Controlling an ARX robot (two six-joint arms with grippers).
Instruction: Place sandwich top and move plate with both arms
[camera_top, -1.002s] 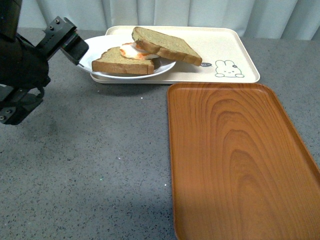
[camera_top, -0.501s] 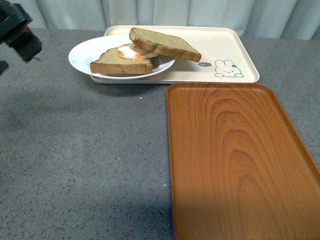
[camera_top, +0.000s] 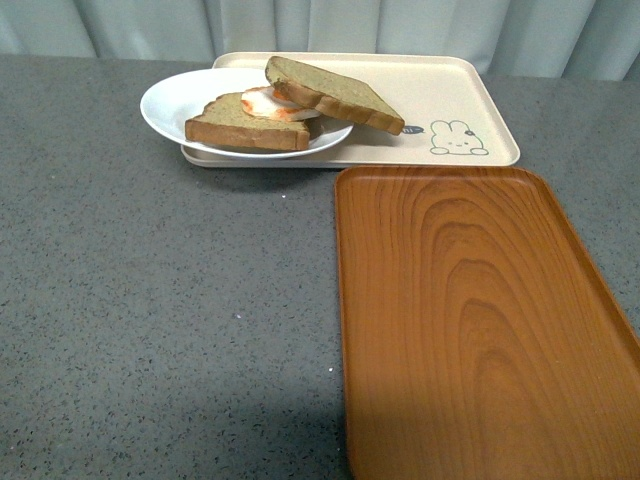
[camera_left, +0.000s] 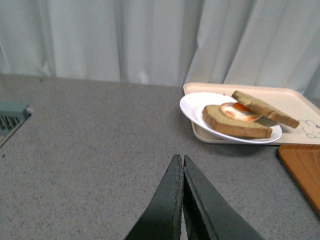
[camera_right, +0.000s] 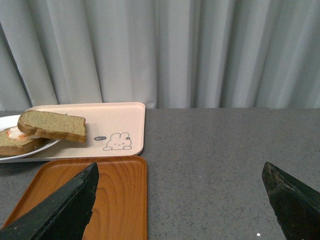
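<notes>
The sandwich top (camera_top: 335, 92), a plain tan slice with a brown crust, lies tilted on the egg-bearing slice (camera_top: 248, 125), one end over the beige tray. Both rest on the white plate (camera_top: 175, 100), which sits on the left end of the beige rabbit tray (camera_top: 470, 100). Neither gripper shows in the front view. In the left wrist view my left gripper (camera_left: 180, 159) is shut and empty, well short of the plate (camera_left: 192, 105) and sandwich top (camera_left: 262, 109). In the right wrist view my right gripper (camera_right: 180, 177) is open and empty, far from the sandwich top (camera_right: 52, 125) and plate (camera_right: 5, 122).
An empty orange wood-grain tray (camera_top: 470, 320) lies at the front right, close to the beige tray's front edge. Grey curtains hang behind the grey speckled counter (camera_top: 150, 300). A teal vent-like object (camera_left: 11, 117) shows at the edge of the left wrist view.
My left arm has drawn back from the plate's left edge and left the front view. The plate and slices shifted slightly and settled.
</notes>
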